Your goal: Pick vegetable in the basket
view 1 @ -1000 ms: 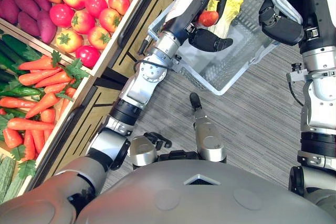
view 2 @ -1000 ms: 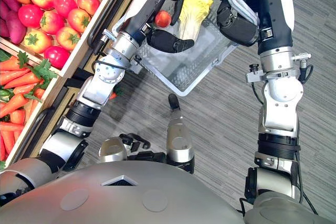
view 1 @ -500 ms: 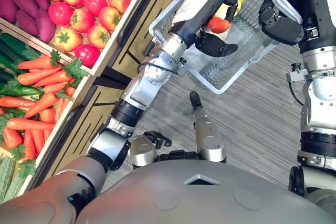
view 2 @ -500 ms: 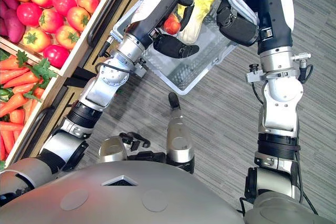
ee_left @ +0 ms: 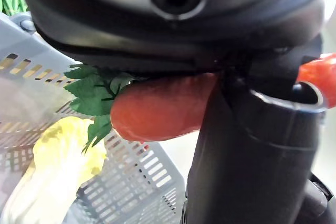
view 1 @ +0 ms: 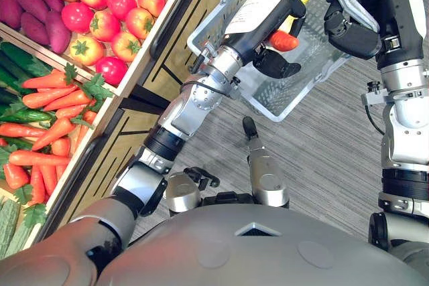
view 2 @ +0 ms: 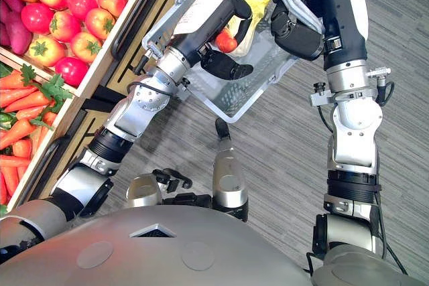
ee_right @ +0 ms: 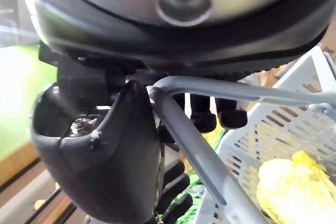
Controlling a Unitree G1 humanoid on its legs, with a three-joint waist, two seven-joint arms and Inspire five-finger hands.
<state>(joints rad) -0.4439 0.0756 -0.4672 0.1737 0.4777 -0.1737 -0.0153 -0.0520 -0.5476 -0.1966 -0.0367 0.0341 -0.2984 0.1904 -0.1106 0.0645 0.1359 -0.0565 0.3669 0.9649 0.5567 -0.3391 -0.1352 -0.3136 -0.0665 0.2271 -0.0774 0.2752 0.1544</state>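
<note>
head eyes: downward, far | wrists: very close | shared: basket

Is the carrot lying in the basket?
No. The left hand grips the carrot, holding it over the yellow cabbage in the basket.

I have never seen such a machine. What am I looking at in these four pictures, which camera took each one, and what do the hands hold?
This is a humanoid robot with two arms, each ending in a dark hand. Two pictures come from cameras in its head, looking down. The other two come from a camera on each wrist, very close to that hand. The left hand grips an orange carrot with green leaves above a grey plastic basket. The right hand is curled round the basket's handle and carries it above the floor. A pale yellow cabbage lies inside the basket. On the robot's left is a shelf with tomatoes, carrots and purple sweet potatoes.
</note>
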